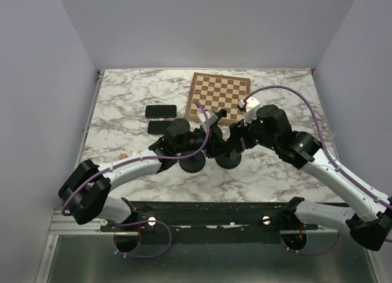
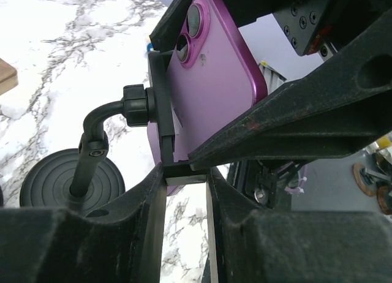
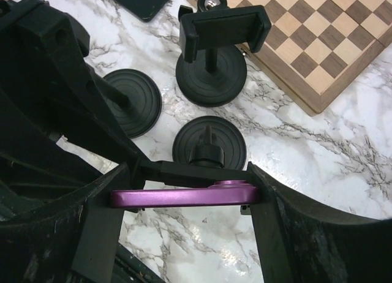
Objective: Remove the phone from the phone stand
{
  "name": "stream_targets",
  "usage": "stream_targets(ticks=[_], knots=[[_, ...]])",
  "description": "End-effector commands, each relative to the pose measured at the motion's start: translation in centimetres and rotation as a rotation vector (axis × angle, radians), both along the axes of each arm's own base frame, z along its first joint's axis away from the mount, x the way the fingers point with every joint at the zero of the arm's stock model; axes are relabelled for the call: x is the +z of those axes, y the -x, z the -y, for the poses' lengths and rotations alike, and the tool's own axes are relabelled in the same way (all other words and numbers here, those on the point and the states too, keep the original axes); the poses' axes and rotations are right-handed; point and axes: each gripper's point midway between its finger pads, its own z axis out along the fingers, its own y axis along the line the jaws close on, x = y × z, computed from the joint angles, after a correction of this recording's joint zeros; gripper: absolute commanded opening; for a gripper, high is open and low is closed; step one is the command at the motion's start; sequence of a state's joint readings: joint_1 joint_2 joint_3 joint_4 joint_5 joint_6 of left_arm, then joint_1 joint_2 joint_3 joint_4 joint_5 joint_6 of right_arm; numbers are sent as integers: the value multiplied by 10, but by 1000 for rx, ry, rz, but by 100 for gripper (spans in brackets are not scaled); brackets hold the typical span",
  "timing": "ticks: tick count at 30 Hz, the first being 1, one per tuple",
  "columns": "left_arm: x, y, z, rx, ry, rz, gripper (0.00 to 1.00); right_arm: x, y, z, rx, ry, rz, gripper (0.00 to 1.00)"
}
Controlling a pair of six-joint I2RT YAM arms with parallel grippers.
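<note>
A purple phone (image 2: pixel 214 81) stands upright in the clamp of a black phone stand (image 2: pixel 92 145) with a round base (image 3: pixel 209 145). In the top view this stand (image 1: pixel 229 158) sits between both arms, mostly hidden by them. My left gripper (image 2: pixel 185 179) is shut on the stand's lower clamp arm, just under the phone. My right gripper (image 3: pixel 187 194) is shut on the phone (image 3: pixel 184 197), one finger on each long edge. In the top view my left gripper (image 1: pixel 211 140) and right gripper (image 1: pixel 237 136) meet at the stand.
A second stand with an empty clamp (image 3: pixel 223 27) stands just behind, near a wooden chessboard (image 1: pixel 218 98). A third round base (image 3: pixel 130 102) is to the left. Two dark phones (image 1: pixel 161 111) lie flat on the marble table (image 1: pixel 122 99) at the back left.
</note>
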State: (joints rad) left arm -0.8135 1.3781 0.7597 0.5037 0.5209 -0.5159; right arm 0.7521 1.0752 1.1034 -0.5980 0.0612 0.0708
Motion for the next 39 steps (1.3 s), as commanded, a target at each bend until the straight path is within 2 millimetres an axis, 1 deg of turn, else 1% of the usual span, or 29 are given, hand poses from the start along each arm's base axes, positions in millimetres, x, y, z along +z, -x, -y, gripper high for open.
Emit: stream_targets(ticks=[1, 4, 6, 7, 9, 11, 13, 15, 18, 22, 26, 27, 29, 34, 35, 38, 39], knots=[[14, 3, 6, -42, 23, 9, 0, 51, 32, -24, 161, -196, 15, 1], [19, 4, 6, -49, 23, 3, 0, 71, 44, -30, 194, -286, 9, 1], [25, 5, 6, -49, 31, 10, 0, 80, 49, -34, 213, -337, 4, 1], [26, 4, 7, -43, 32, 10, 0, 81, 50, -37, 224, -357, 3, 1], [31, 4, 8, -44, 39, 17, 0, 76, 50, -42, 234, -370, -12, 1], [32, 4, 11, -51, 34, 18, 0, 72, 52, -48, 263, -371, -30, 1], [31, 5, 14, -63, 22, 20, 0, 72, 61, -54, 339, -379, -29, 1], [30, 10, 15, -84, 17, 27, 0, 72, 61, -51, 337, -380, -5, 1], [29, 13, 14, -95, -5, 12, 0, 62, 57, -45, 299, -349, -2, 1], [32, 15, 7, -67, 7, 26, 20, 58, 57, -45, 287, -350, -21, 1], [43, 21, 0, -69, 25, 43, 42, 57, 56, -42, 258, -353, -32, 1], [46, 23, -2, -72, 28, 46, 47, 58, 56, -40, 249, -359, -33, 1], [51, 28, -5, -79, 37, 54, 53, 60, 59, -39, 246, -371, -34, 1], [61, 41, -11, -106, 56, 67, 61, 61, 67, -37, 254, -393, -56, 1], [62, 45, -12, -116, 58, 70, 64, 60, 67, -36, 250, -392, -61, 1], [67, 55, -22, -126, 66, 82, 66, 71, 69, -35, 235, -414, -67, 1], [71, 59, -26, -126, 73, 91, 68, 74, 69, -35, 227, -427, -72, 1]])
